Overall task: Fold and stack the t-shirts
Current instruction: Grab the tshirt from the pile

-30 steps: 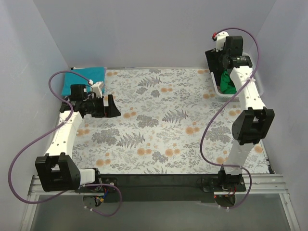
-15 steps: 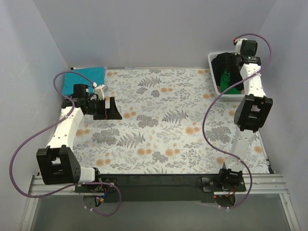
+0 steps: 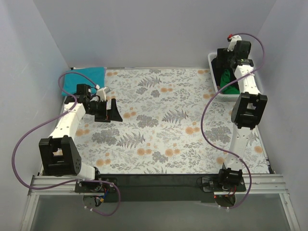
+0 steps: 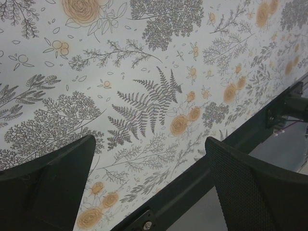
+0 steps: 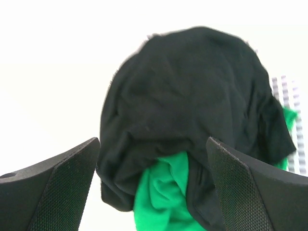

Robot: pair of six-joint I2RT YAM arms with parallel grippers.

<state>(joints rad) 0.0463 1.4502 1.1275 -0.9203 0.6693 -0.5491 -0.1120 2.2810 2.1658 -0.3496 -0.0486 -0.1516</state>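
Black shirt (image 5: pixel 192 91) over green shirt (image 5: pixel 161 195) fills basket (image 3: pixel 212 72); top open.

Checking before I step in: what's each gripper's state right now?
Left gripper: open, holding nothing.
Right gripper: open, holding nothing, facing the black t-shirt.

Left gripper (image 3: pixel 109 109) hangs over the left part of the table cover (image 3: pixel 159 120), nothing between its fingers, folded t-shirt (image 3: pixel 90 75) behind it and a bit to its left, on the cover's far-left corner. Right gripper (image 3: pixel 222 60) sits far across the table over the basket (image 3: pixel 212 77), which is on the cover's far-right edge. Straight ahead of its fingers lies the heap in the basket: upper t-shirt (image 5: pixel 192 96) on top of lower t-shirt (image 5: pixel 161 192), the lower one poking out between the two fingers, basket wall beyond the right finger.
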